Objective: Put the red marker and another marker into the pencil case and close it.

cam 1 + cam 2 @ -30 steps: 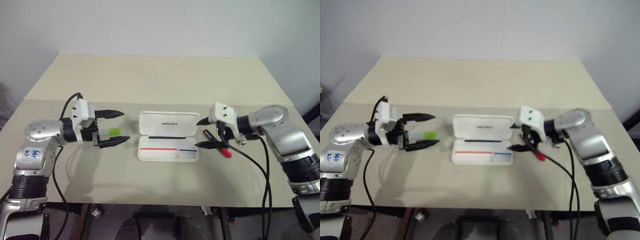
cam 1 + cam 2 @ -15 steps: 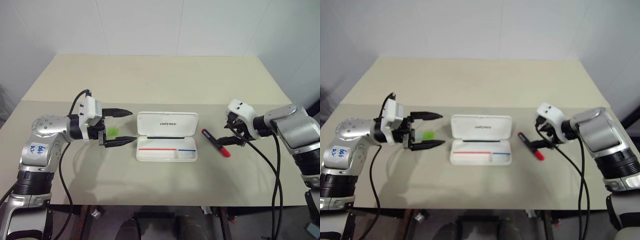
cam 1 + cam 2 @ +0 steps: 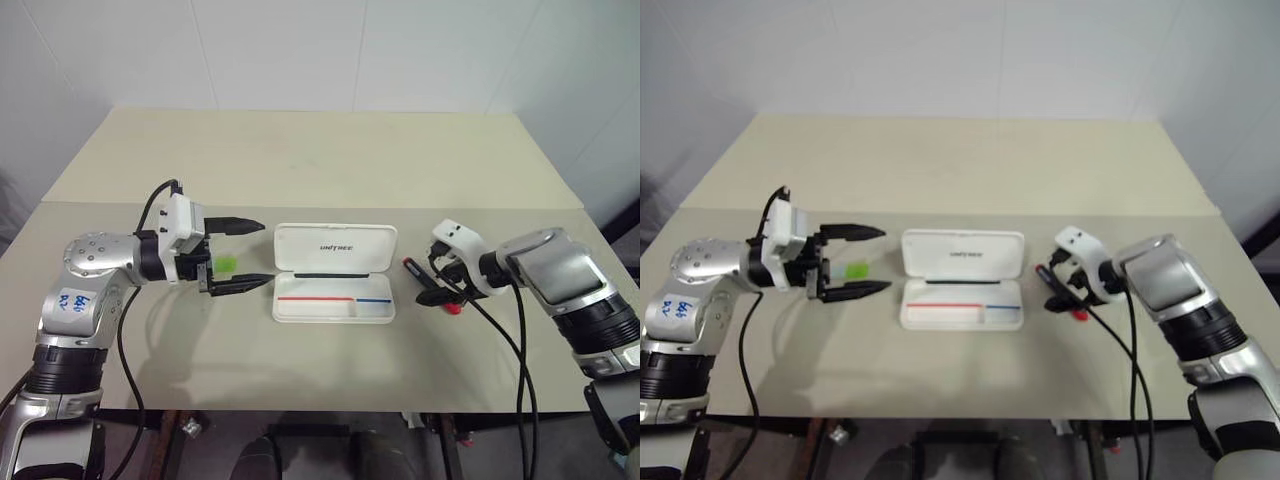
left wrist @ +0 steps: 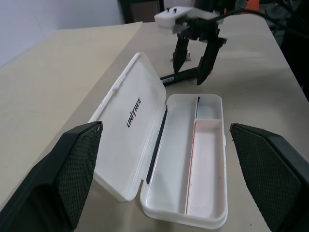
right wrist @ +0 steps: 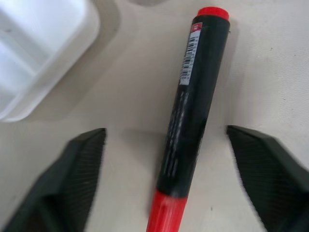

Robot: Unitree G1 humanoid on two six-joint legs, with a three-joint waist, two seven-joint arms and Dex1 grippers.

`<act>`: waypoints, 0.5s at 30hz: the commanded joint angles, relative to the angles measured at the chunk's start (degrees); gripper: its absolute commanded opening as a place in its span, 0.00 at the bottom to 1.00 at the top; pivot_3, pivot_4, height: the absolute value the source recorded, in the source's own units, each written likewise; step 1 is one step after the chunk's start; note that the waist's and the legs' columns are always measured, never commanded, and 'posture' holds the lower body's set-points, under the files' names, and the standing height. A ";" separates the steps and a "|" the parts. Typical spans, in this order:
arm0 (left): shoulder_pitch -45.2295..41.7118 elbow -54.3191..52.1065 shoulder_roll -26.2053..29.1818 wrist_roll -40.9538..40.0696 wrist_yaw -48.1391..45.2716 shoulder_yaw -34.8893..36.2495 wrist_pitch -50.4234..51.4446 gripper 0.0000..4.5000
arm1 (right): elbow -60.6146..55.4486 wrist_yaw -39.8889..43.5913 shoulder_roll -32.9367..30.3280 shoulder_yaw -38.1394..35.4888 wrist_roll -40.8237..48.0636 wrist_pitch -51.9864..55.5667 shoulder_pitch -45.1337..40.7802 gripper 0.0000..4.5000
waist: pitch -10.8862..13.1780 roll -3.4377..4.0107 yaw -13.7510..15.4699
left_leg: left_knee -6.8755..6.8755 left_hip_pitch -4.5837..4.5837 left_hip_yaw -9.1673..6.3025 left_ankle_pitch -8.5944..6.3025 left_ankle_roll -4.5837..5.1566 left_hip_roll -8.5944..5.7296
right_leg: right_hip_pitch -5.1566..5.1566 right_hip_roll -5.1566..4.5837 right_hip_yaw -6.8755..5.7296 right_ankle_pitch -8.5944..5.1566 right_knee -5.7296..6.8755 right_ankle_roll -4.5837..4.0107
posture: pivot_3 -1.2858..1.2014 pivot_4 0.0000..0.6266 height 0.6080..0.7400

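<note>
Right gripper [image 5: 164,159] fingers spread either side of black-barrelled red marker [image 5: 190,106], lying on beige table [image 3: 300,150] toward its right edge beside open white plastic pencil case [image 3: 336,285]; nothing clamped. Left gripper [image 3: 240,255] wide apart near pale green-capped marker [image 3: 226,264]. Risk: an off-centre close could roll the marker away

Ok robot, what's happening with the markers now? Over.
Right end effector open, straddling the red marker on the table. Left end effector open around the green-capped marker. Pencil case open, nothing blocking.
</note>
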 commanded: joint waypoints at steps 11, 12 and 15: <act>0.58 -3.02 0.89 -1.05 1.07 2.22 0.18 1.00 | 2.94 -2.67 0.67 -0.05 -0.12 -0.62 -1.40 0.13 | -0.01 -0.01 -0.03 | 0.02 0.02 0.01 0.00 0.01 0.00 | 0.02 0.01 0.02 0.01 0.01 0.03 | 0.52 0.24 1.00; 0.46 -2.87 0.84 -1.02 1.06 2.19 0.13 1.00 | 3.75 -3.05 0.50 -0.41 -0.39 -1.05 -1.71 0.13 | -0.01 -0.01 -0.05 | 0.03 0.02 0.01 0.00 0.01 0.00 | 0.02 0.01 0.02 0.02 0.01 0.03 | 0.52 0.24 1.00; 0.21 -2.48 0.83 -0.87 0.92 2.11 -0.14 1.00 | 6.63 -4.20 -0.62 -1.27 -1.58 -3.49 -2.77 0.13 | -0.01 -0.01 -0.03 | 0.11 0.02 0.03 0.00 0.01 0.00 | 0.04 0.01 0.07 0.04 0.00 0.07 | 0.52 0.24 1.00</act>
